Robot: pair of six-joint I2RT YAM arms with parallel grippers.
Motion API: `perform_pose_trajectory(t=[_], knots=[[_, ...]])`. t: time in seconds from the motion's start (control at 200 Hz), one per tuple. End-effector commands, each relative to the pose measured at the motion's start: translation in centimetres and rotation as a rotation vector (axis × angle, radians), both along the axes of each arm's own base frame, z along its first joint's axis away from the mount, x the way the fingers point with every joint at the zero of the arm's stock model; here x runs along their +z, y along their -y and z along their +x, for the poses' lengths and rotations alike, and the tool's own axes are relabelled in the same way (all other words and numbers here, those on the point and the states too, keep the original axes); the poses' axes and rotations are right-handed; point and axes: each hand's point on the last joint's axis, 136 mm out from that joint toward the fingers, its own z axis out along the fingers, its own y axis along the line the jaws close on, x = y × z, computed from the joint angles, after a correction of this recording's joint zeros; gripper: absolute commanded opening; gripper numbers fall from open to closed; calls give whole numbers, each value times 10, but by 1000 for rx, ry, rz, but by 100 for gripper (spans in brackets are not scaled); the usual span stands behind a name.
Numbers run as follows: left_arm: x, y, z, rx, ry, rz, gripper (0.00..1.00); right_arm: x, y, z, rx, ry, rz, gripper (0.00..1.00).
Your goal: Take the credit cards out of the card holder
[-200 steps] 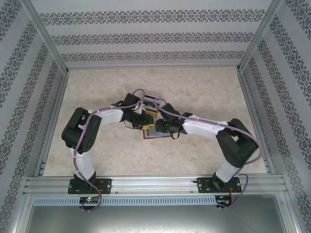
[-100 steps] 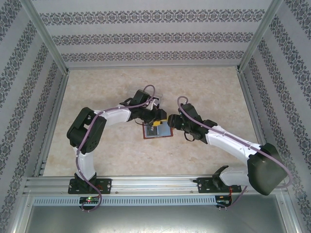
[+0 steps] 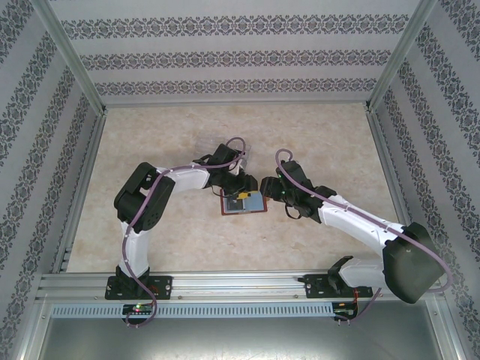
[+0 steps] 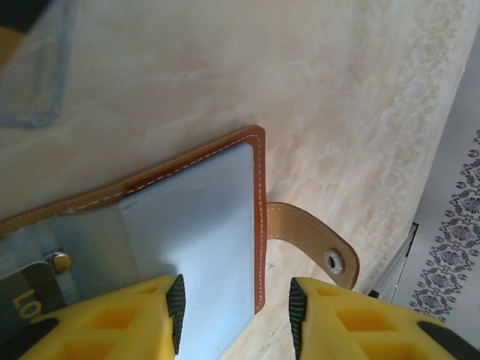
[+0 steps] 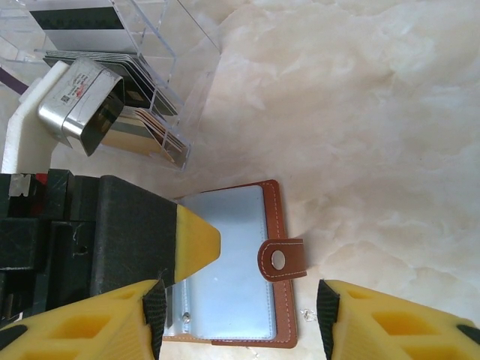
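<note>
Plainly shows card holder (image 5: 229, 255) open, brown leather, clear sleeves, snap tab; sits under left gripper (image 4: 234, 307), parted; right gripper (image 5: 238, 311) parted above.

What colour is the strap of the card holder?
The strap is tan brown; left wrist view.

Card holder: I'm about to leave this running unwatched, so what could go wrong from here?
1. The left gripper is open astride the stitched edge of the card holder; closing there may pinch cover and sleeve, lifting the whole holder.
2. The right gripper hangs open close beside it, so the two could collide.
3. The strap lies loose and might snag a finger.
</note>
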Motion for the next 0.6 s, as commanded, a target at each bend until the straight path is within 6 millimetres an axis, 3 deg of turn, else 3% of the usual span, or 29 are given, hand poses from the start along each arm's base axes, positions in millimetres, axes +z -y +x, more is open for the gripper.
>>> perform_pose_trajectory(t=[0.0,0.1,0.22,0.415,0.594], knots=[[31,0,-1,-26,75,8,42,1,-1,5,-8,-6,2,56],[54,-10,1,-6,136,21,42,1,-10,6,24,-16,18,54],[66,-35,4,52,173,57,41,-1,-28,8,83,-43,61,49],[51,-84,4,164,143,130,37,-12,-71,13,200,-127,163,39],[34,-101,-4,187,91,154,36,-34,-93,22,206,-205,204,32]])
